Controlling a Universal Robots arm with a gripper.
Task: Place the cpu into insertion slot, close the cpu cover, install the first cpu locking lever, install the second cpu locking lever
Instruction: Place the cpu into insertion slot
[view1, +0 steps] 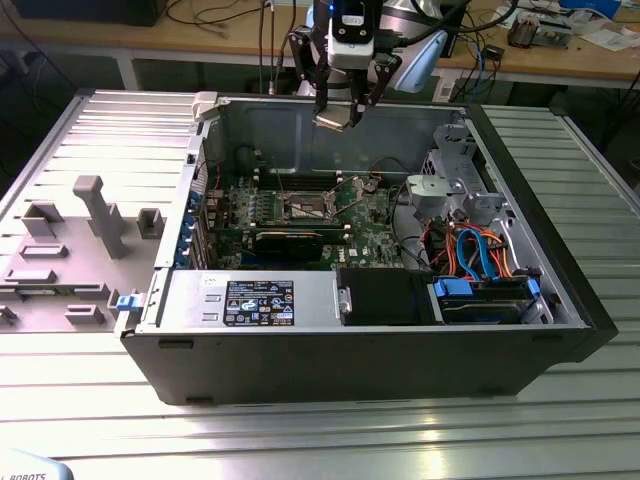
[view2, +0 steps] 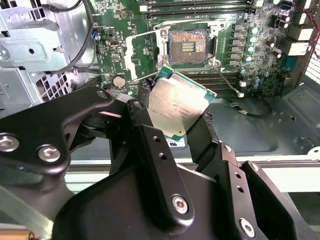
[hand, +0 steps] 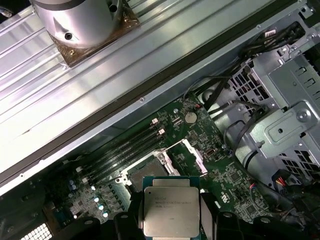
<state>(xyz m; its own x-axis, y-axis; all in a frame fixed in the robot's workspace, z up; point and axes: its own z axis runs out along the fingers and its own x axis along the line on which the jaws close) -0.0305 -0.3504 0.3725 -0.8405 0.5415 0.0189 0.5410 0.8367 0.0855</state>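
Pincer (view2: 174, 116) holds the cpu (view2: 181, 102), faint print, above insertion slot (view2: 189, 46)

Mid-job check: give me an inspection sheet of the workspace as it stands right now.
Surface: ribbed metal table, open computer case on it.
Job's things: cpu held above the motherboard; insertion slot bare; cpu cover swung open.
Clutter: grey fixture block at the exterior view's left.
Grippers: gripper shut on the cpu.
Cables: orange and blue cables inside the case.
Surroundings: wooden bench behind.
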